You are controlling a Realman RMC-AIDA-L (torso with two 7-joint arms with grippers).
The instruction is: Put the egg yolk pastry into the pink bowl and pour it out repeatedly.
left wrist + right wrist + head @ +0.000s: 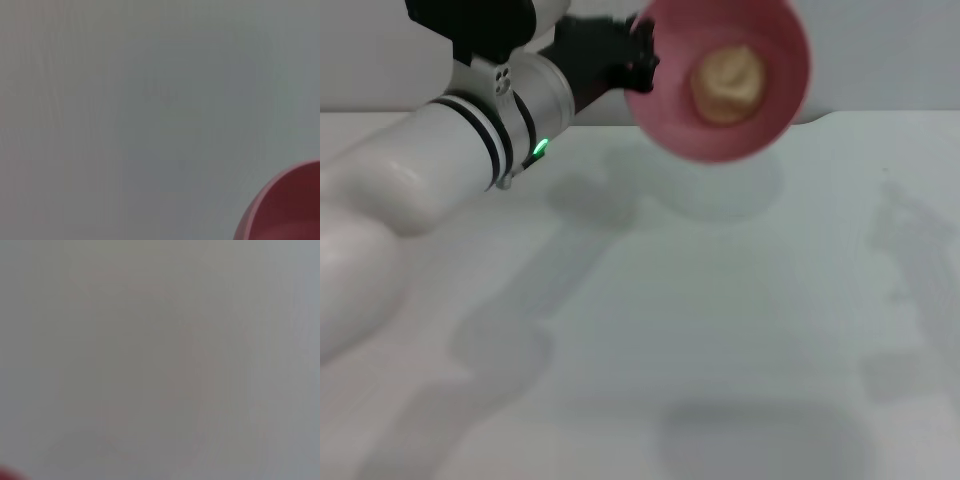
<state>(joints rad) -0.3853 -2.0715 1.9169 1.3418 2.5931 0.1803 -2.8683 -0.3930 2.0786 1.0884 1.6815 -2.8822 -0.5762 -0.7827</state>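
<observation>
Pale table (720, 330) fills the head view up to its far edge, with a grey wall behind. Raised above that far edge, the pastry (728, 84) sits inside the bowl (665, 128), which is tipped so its mouth faces the camera. Left hand (642, 62) clamps the bowl's rim on the robot's left side, its dark fingers pinching the edge, with the white arm (440, 150) running back toward the near left corner. Under the bowl lies only its shadow; the table around it spreads wide and bare. In the left wrist view a curve of the bowl (290, 210) shows over plain surface.
</observation>
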